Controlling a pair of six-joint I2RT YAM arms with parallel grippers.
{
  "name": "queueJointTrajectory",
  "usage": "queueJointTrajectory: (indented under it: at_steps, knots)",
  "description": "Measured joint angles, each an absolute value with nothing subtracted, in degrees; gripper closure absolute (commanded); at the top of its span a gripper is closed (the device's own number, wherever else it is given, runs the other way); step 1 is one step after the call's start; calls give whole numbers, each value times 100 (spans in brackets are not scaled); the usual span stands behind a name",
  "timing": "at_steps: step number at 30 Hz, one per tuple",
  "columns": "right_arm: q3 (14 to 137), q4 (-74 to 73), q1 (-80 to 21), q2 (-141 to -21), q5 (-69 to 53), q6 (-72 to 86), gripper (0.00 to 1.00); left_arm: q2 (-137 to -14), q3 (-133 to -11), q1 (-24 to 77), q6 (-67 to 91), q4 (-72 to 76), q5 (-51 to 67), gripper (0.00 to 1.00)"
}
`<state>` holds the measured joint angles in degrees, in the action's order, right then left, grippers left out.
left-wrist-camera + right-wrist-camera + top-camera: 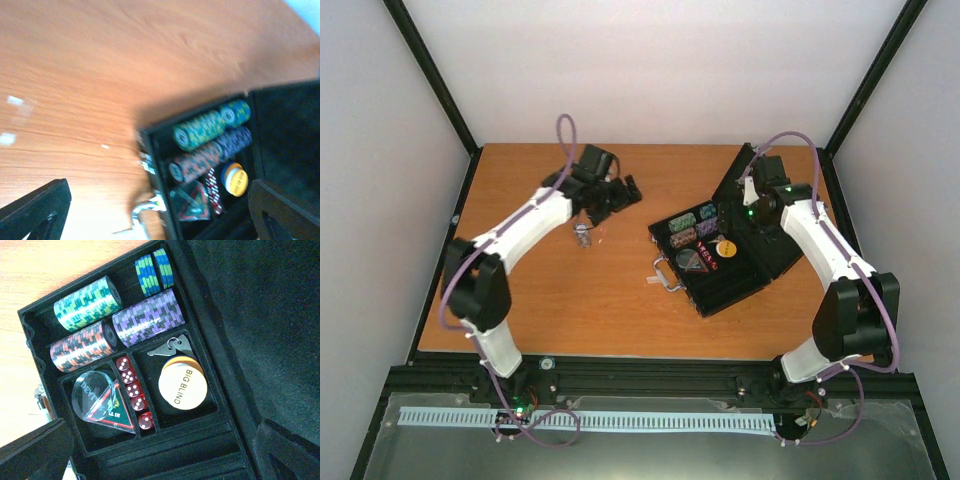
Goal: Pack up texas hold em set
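Standing by the rig right now, and the black case [725,295] is sitting wide open on the right half of the bench [570,300]. It's turned at an angle, with its lid [260,315] flopped back toward the far right corner. The silver handle [665,274] sticks out on the side facing the middle of the bench.

Inside the tray [165,460] it's all pretty tidy. There are four chip rows [87,302] lying on their sides: green, a short blue one, purple and a reddish one. Below them is a line of five red dice [133,390] in a narrow slot. Left of the dice there's a clear round disc lying over a triangular plaque [97,402]. Right of them is the white disc [182,385] reading BIG BLIND, with a little pair of keys [167,347] just above it.

The right fingers [290,452] hang over the open tray, spread wide, nothing between them. The left fingers [628,190] are at the back of the bench, well apart from the case and pointed toward it, also spread and empty.

Between the left arm [535,225] and the case there's one small shiny thing [583,235] lying loose on the wood, too small for me to tell what it is. There's a tiny white scrap [650,280] right by the handle too.
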<state>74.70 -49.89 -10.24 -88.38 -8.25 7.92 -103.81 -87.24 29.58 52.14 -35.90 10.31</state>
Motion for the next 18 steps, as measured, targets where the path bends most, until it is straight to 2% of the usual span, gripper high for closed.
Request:
queueJointTrajectory:
  at_steps: [6,13,18]
  knots:
    - [7371,-5002,-1024,-8812,-945,792,0,-9378,-8254,2305,4309,-4154,84,1]
    - [7367,-5024,-1024,-8812,-1031,764,0,-9821,-7719,2268,3542,-4591,-486,8]
    - [7367,-5043,-1024,-8812,-1083,727,0,-10136,-7310,2283,3240,-4600,-827,9]
